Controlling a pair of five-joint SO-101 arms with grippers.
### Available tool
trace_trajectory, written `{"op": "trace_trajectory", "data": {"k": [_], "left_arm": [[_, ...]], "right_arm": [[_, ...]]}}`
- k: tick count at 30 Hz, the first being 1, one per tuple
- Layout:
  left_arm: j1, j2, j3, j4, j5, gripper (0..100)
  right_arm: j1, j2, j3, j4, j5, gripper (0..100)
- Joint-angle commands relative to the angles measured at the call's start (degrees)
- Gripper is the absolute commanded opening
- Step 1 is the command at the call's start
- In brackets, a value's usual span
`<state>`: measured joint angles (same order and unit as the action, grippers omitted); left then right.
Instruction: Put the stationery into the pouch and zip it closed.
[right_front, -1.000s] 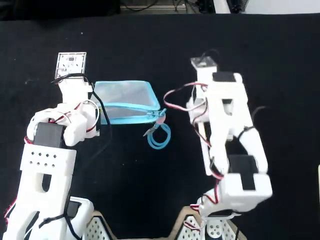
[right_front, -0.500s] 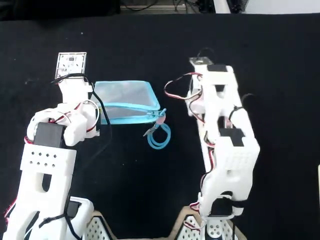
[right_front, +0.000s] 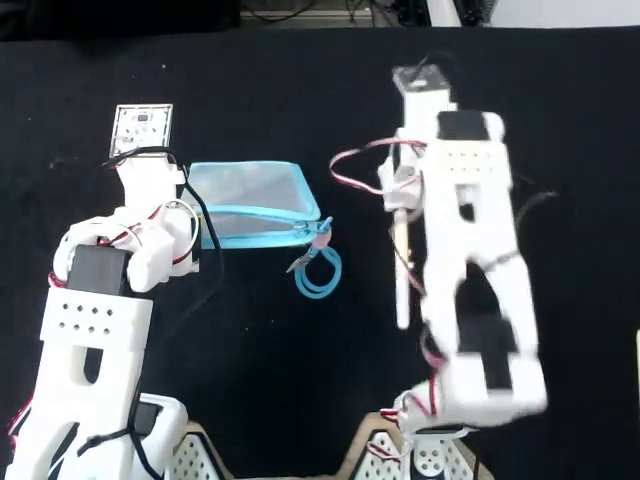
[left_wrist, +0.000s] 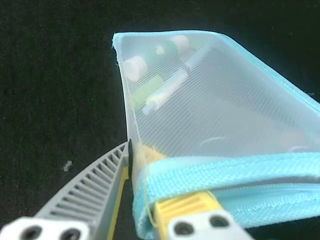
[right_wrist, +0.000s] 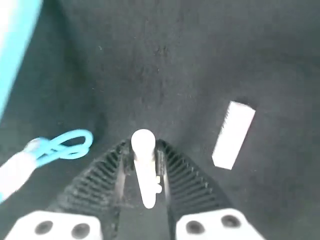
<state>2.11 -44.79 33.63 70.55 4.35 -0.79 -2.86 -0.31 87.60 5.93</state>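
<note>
left gripper (left_wrist: 134, 160) pinching translucent ribbed pouch (left_wrist: 215, 100), right gripper (right_wrist: 143, 147) clamped around smooth white pen (right_wrist: 145, 175)

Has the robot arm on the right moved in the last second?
Yes. The right arm has risen, its gripper now higher above the table.

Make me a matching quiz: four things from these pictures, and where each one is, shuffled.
1 translucent mesh pouch with blue trim
2 white cylindrical stick
3 light blue cord loop
4 white rectangular block

A alone on the black cloth
B by the pouch's zipper pull
C clamped in left gripper
D clamped in right gripper

Pairs: 1-C, 2-D, 3-B, 4-A
</note>
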Motion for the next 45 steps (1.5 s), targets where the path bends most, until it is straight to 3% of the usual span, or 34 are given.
{"op": "trace_trajectory", "data": {"k": [1, 10, 23, 40, 45], "left_arm": [[0.31, 0.26, 0.04, -0.88, 0.18, 3], [0.31, 0.26, 0.04, -0.88, 0.35, 3], [0.22, 0.35, 0.04, -0.88, 0.44, 3], [0.13, 0.35, 0.04, -0.88, 0.44, 3], [0.04, 0.35, 0.04, -0.88, 0.44, 3]], "right_arm": [[-3.08, -18.42, 3.03, 0.18, -0.88, 1.0], [-14.86, -46.90, 6.64, -2.11, -0.53, 1.1], [-34.73, -63.16, 18.33, -19.34, -0.35, 1.1], [-35.96, -73.63, 46.20, -48.26, -0.26, 1.1], [-35.96, -73.71, 53.76, -53.71, 8.35, 1.1]]}}
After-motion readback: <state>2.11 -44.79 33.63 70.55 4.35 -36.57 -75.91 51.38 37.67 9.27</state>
